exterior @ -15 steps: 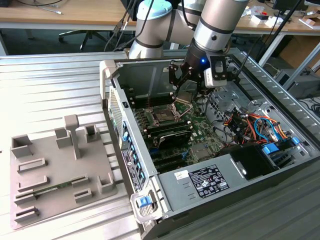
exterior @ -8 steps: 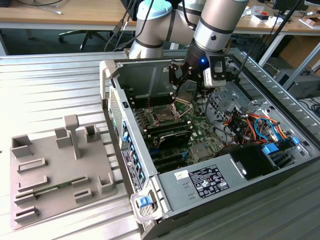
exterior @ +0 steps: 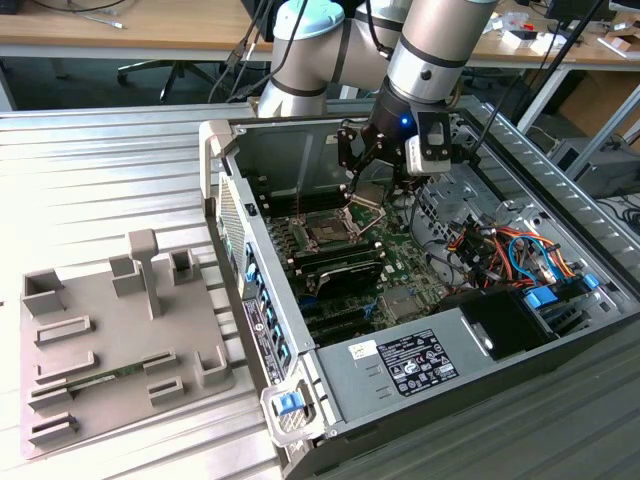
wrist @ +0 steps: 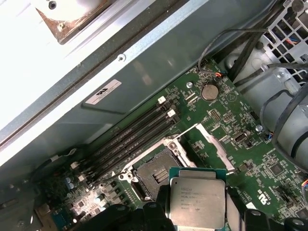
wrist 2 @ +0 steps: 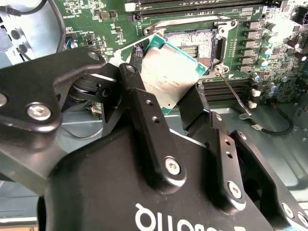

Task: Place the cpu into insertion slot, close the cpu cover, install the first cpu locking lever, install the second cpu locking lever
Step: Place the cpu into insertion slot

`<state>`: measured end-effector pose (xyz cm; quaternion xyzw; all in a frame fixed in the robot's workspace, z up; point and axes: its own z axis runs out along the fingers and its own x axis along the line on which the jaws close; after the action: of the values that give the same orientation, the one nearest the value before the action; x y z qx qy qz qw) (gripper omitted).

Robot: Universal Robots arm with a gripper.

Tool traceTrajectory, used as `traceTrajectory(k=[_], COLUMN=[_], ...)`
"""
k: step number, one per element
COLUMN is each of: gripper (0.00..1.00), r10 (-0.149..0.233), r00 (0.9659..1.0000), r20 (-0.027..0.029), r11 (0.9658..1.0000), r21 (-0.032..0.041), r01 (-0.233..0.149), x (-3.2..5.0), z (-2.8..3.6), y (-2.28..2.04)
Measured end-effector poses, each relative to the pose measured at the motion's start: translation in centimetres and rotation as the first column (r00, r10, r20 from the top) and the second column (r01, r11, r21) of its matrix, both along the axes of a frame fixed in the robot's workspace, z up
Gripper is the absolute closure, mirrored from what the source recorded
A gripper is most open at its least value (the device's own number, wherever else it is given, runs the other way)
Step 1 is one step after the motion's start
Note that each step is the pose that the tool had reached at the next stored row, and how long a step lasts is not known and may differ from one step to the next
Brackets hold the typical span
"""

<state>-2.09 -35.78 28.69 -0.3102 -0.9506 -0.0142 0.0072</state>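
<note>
My gripper (exterior: 366, 183) hangs inside the open computer case, shut on the cpu (exterior: 368, 192), a small flat square chip with a dull silver top. In both wrist views the cpu (wrist 2: 168, 72) (wrist: 197, 192) sits tilted between my black fingers (wrist 2: 137, 72), just above and beside the bare insertion slot (wrist 2: 192, 44) (wrist: 155, 175) (exterior: 328, 232). The cpu cover (wrist: 216, 149), a thin silvery frame, stands swung open at the slot's edge. A thin metal locking lever (wrist 2: 232, 90) lies unlatched, angled out from the slot.
Memory slots (wrist: 134, 137) run along the slot's far side, below the case's grey wall (wrist: 96, 62). Coloured cables (exterior: 510, 250) and a labelled metal box (exterior: 415, 360) fill the case at the exterior view's right. A grey fixture plate (exterior: 100, 330) lies outside at the left.
</note>
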Motion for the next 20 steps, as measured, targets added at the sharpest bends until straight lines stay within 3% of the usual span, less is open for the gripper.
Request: traceTrajectory(k=[20], gripper=[0.45], r10=[-0.062], r00=[0.9981], r20=[0.0000], r11=[0.9981], r21=[-0.0001], r01=[0.062], x=[0.03], z=[-0.02], y=[0.00])
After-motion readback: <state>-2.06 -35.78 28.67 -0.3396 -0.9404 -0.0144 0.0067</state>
